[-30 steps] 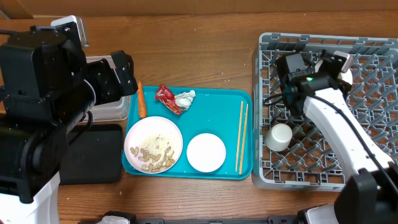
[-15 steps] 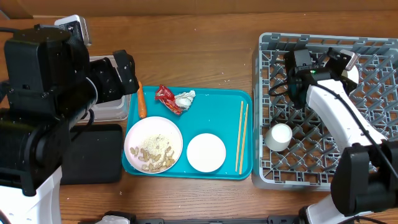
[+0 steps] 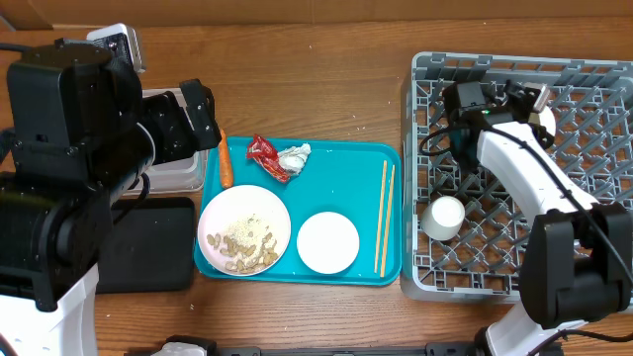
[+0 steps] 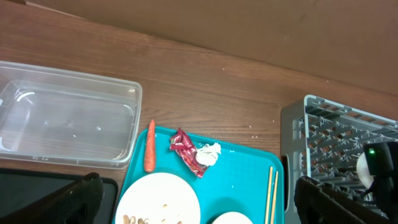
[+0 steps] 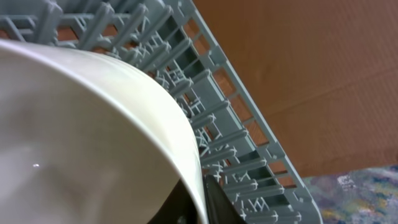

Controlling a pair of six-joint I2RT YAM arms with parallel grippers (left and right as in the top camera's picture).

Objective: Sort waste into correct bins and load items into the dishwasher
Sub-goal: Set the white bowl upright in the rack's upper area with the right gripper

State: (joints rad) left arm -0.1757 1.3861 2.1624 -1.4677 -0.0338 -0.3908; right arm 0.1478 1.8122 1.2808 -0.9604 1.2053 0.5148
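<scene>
My right gripper [image 3: 527,100] is shut on the rim of a white bowl [image 5: 93,137] over the far part of the grey dish rack [image 3: 584,74]. A small white cup [image 3: 444,217] lies in the rack. On the teal tray [image 3: 341,163] are an orange carrot [image 3: 226,160], a red wrapper [image 3: 265,156], a white tissue [image 3: 295,155], a white plate [image 3: 244,229] with beige food bits, a pale bowl [image 3: 327,241] and two chopsticks [image 3: 385,218]. My left gripper [image 4: 199,214] is open and empty, above the tray's left side.
A clear tub [image 4: 68,124] stands left of the teal tray, partly under my left arm in the overhead view. A black tray [image 3: 148,242] lies in front of the tub. The rack's wall [image 5: 249,118] runs close to the held bowl.
My right arm has swung and turned a little over the rack's far part with the bowl held. My left arm barely moved. Nothing on the tray has moved.
</scene>
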